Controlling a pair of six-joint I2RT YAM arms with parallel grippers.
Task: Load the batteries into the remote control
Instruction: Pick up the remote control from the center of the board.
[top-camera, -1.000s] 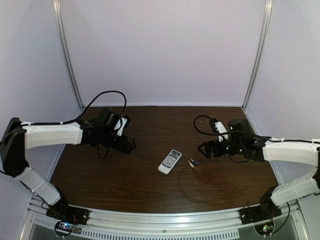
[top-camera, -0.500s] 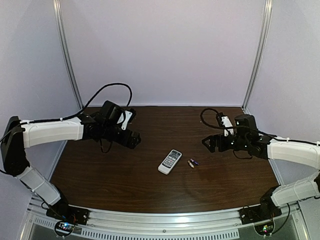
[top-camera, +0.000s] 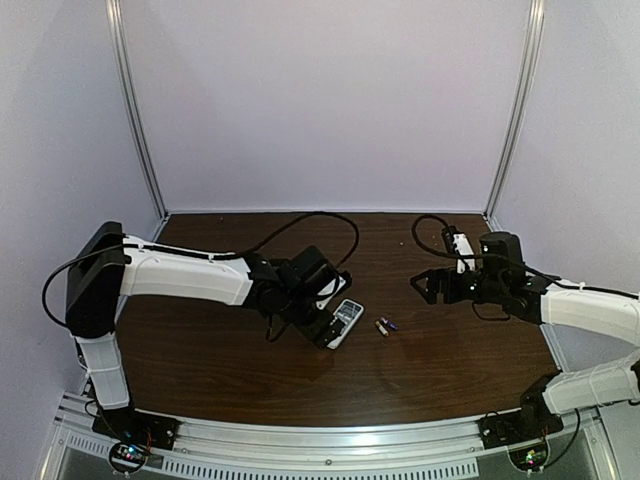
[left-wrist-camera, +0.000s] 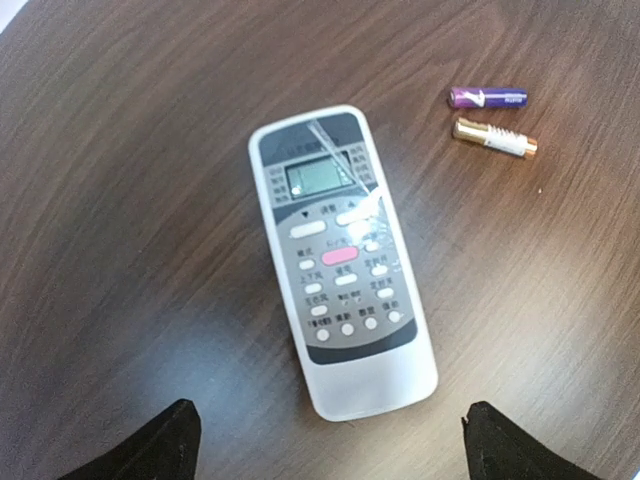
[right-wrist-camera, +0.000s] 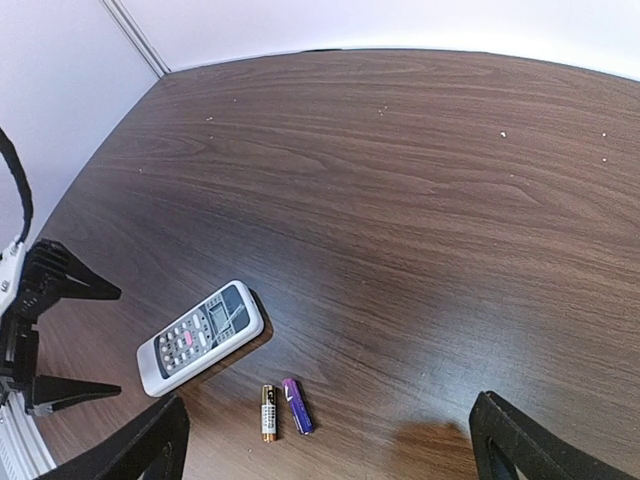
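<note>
small white rectangular handset (left-wrist-camera: 340, 265): face up on the dark brown wooden desk (top-camera: 250, 370), screen end toward the cells.
gold-brown cylindrical cell (left-wrist-camera: 493, 136), blue-purple cylindrical cell (left-wrist-camera: 487, 97): side by side, near that screen end.
top view: the left pincer (top-camera: 325, 325) hides part of the handset; my left wrist view shows it whole.
left pincer: spread wide, empty, fingertips flanking the handset's plain end; contact i cannot tell.
right pincer (right-wrist-camera: 330, 445): spread wide, empty, apart from the cells.
</note>
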